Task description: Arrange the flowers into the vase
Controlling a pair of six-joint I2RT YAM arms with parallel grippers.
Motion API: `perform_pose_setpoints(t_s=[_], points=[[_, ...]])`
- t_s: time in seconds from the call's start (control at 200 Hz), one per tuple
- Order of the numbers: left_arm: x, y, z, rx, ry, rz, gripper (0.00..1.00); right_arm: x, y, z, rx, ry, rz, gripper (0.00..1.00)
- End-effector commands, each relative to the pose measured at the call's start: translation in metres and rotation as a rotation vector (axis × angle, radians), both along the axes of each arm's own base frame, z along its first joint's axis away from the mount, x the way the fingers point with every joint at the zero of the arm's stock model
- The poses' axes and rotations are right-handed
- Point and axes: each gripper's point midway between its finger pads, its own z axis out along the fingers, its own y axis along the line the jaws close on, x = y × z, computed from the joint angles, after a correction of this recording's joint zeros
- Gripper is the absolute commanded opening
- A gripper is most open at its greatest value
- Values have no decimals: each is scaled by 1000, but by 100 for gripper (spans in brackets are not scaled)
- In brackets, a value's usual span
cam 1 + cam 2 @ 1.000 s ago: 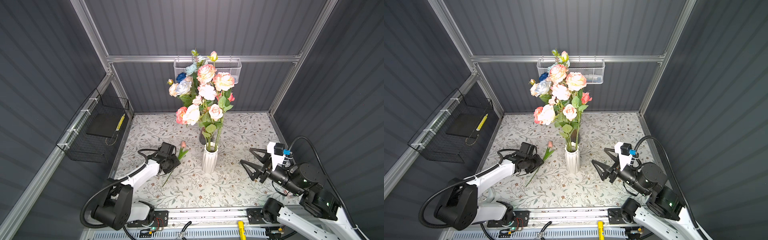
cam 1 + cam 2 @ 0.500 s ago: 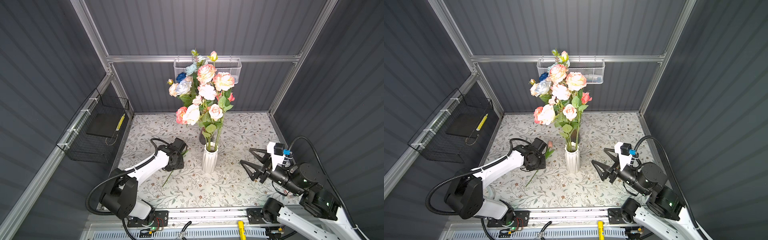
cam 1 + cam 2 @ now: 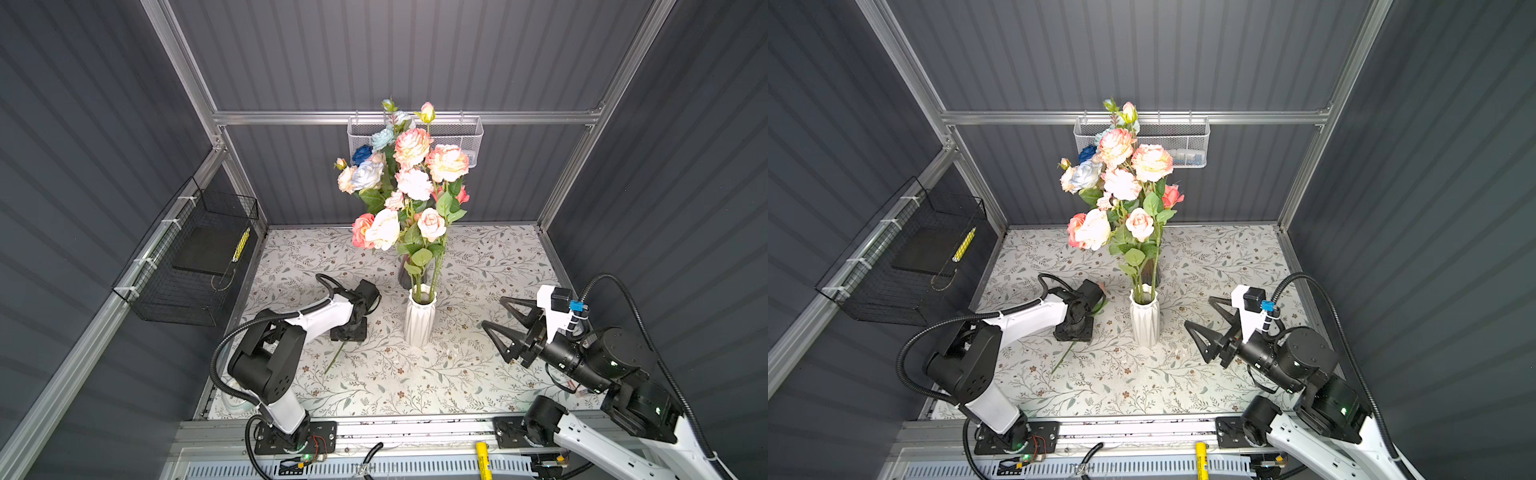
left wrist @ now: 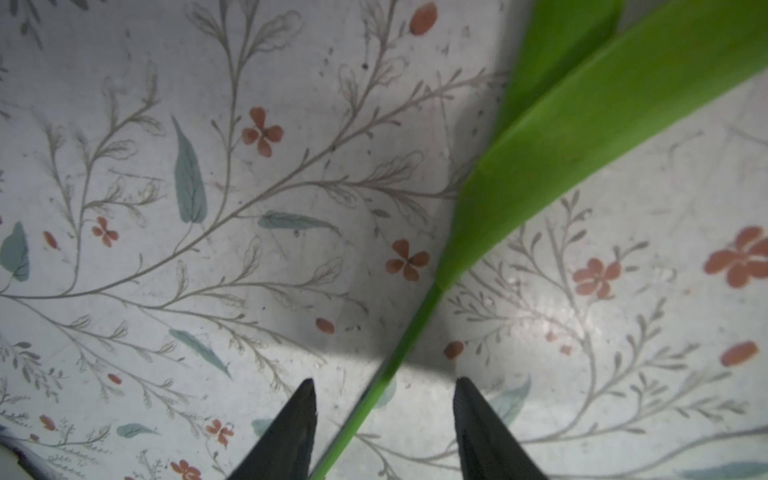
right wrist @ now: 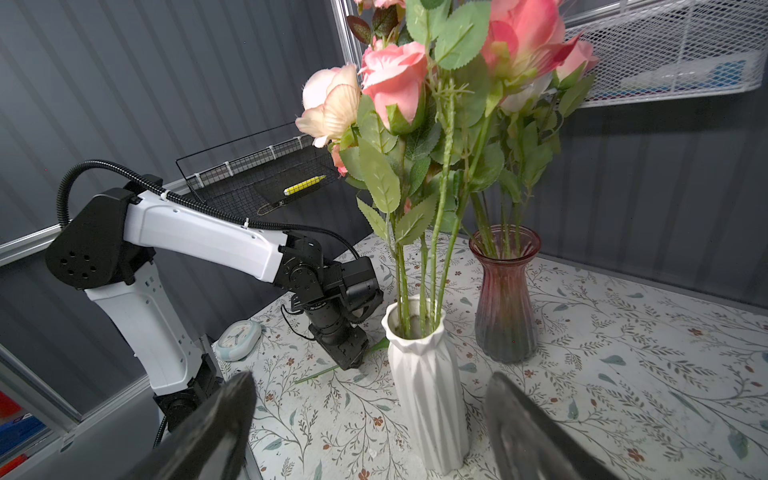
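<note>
left jaws spread astride lying flower stem (image 4: 415, 320); right jaws spread near white vase (image 5: 424, 395).

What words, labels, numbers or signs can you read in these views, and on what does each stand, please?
None can be read.
Small clock: dial too small to read.
Yellow pen-like stick in the black wire basket: dark marks, too blurred.
Blue items in the white mesh basket: no legible label.
</note>
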Motion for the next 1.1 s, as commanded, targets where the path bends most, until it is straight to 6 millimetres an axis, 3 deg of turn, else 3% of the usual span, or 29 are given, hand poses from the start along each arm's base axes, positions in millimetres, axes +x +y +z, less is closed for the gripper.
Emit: perform_pose_setpoints(t_s=[0.0,0.125,0.27,0.505,0.605,0.77,1.095], points=[[5,1,-5,24,18,-21,53,1,-4,2,11,-8,-17,87],[-4,-2,-16,-8,62,-21,49,2,-5,0,3,-6,-26,87],[-20,-5,-18,-81,121,-1,28,3,-4,0,2,-6,-27,87],[-36,-24,-16,-222,169,53,7,4,-3,3,8,-8,-25,87],[-34,-31,-9,-276,145,77,3,4,-2,2,10,-2,-21,87],[-34,-24,-8,-260,124,102,0,4,-1,3,16,-1,-18,87],[-5,-16,61,-321,-176,136,0,4,0,8,17,7,-14,88]])
